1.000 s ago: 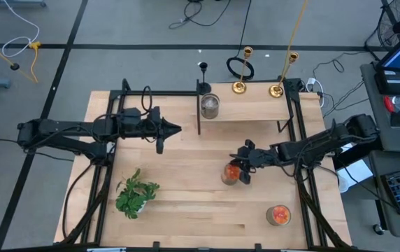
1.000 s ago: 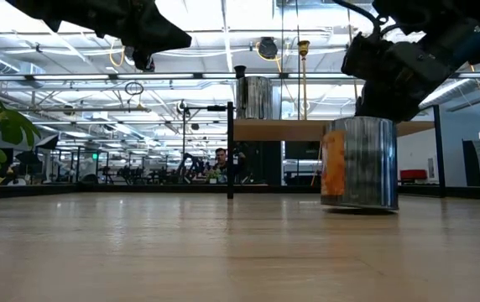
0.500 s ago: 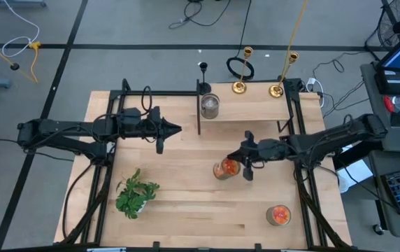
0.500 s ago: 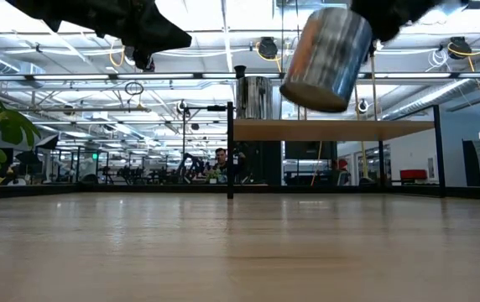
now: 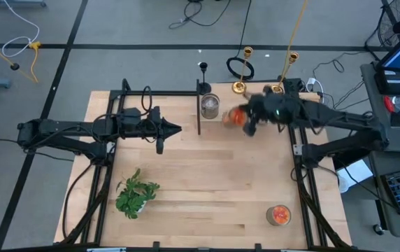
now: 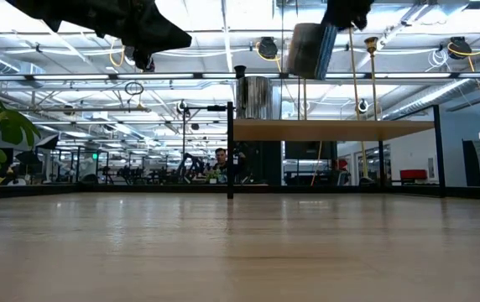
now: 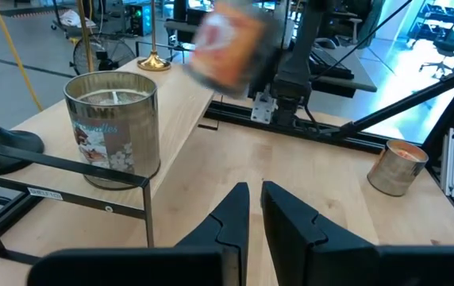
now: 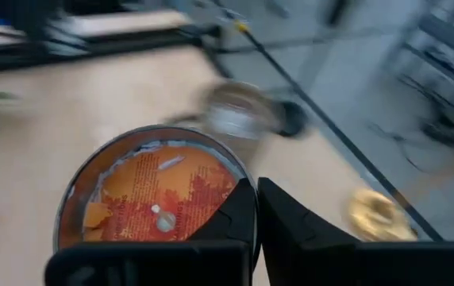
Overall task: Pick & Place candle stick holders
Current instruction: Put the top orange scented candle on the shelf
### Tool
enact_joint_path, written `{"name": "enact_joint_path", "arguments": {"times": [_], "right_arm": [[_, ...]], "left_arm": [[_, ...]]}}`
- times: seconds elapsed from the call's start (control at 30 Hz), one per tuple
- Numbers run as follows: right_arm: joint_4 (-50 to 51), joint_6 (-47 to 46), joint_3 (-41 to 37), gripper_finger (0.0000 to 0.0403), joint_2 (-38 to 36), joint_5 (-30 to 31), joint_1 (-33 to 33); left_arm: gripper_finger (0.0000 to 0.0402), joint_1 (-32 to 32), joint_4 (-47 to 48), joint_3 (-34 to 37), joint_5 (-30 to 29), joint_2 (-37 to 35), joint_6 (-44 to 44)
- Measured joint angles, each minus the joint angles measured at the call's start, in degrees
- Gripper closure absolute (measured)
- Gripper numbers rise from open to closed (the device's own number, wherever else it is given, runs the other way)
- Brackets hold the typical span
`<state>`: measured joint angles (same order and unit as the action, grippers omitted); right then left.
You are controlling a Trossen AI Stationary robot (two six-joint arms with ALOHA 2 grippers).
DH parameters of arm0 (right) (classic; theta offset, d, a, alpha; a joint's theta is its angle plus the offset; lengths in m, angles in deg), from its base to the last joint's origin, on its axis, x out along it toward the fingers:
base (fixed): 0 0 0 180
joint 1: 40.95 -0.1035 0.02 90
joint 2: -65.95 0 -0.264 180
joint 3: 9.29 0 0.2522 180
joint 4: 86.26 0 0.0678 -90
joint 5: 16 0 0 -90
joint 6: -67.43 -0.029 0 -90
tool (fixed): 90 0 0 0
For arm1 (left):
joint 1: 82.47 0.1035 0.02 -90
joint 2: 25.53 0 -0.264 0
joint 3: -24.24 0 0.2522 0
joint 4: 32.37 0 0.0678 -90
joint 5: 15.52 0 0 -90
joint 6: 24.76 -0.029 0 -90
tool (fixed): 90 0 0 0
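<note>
A black candle stick holder (image 5: 203, 68) and two gold ones (image 5: 240, 85) (image 5: 277, 89) stand by their round bases along the far edge of a raised wooden shelf (image 5: 256, 106). No gripper touches them. My right gripper (image 5: 249, 120) is shut on a silver tin with an orange candle (image 5: 234, 117), high above the table beside the shelf. The tin also shows in the low view (image 6: 311, 49). My left gripper (image 5: 177, 129) hovers shut and empty over the table's left half. My right gripper pinches the tin's wall at its rim (image 8: 241, 184), one finger inside the tin and one outside. The tin is lifted clear of the table and hangs tilted (image 6: 311, 49) well above the shelf top.
A silver candle tin (image 5: 210, 106) stands at the shelf's left end, close to the carried tin. Another orange candle tin (image 5: 278, 215) stands on the table at the near right. A green plant (image 5: 136, 194) stands at the near left. Black frame posts (image 5: 198, 112) edge the shelf.
My right gripper has lifted the orange candle tin off the middle of the table and carried it up and toward the far edge, to beside the shelf. The tin has gone from upright on the table to tilted in the air.
</note>
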<state>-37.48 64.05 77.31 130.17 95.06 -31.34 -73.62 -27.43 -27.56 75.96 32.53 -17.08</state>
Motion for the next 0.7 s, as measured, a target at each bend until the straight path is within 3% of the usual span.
{"name": "enact_joint_path", "arguments": {"times": [0.3, 0.57, 0.7], "right_arm": [[1.59, 2.22, -0.11, 0.0402, 4.28, -2.18, 15.99], [0.83, 2.02, -0.08, 0.0402, 10.13, -10.52, 21.99], [0.88, 1.47, -0.02, 0.0401, 10.82, -10.95, 23.14]], "left_arm": [[0.0362, 0.01, 0.03, 0.00, 0.00, 0.00, 0.02], [0.0362, 0.00, 0.12, 0.00, -0.01, 0.02, 0.02], [0.0362, 0.00, 0.37, 0.00, 0.00, 0.02, 0.02]]}}
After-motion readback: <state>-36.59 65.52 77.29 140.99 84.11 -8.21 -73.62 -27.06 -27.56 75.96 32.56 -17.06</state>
